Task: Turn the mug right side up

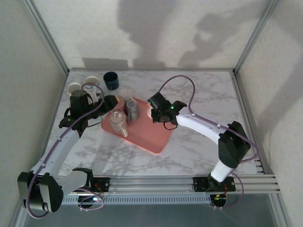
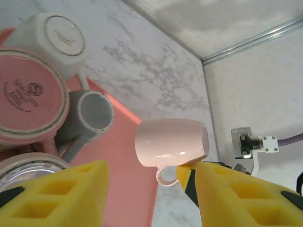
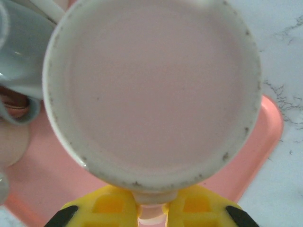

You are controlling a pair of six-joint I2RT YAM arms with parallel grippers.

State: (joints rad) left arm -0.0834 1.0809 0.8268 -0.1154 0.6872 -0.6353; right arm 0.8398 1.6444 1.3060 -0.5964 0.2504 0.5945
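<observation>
"What is on the pink tray (image 1: 151,139)?"

"A grey mug (image 2: 94,111) showing its base, a pink mug (image 2: 28,94) bottom up, and a glass one (image 2: 28,172). A white mug (image 2: 54,40) is bottom up by the tray's far edge."

"Where is the pale pink mug (image 2: 170,142)?"

"In the air over the tray's right side, lying sideways. The right gripper (image 3: 151,205) pinches its handle (image 2: 160,178) tight. The left gripper (image 2: 150,189) is by the tray's left side, jaws apart, not touching it."

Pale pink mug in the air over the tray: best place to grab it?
The mug lies sideways, handle hanging underneath, clear of the wall. Pinch the handle from the base end, as the right tool does now; that probably leaves the body free to swing upright.
</observation>
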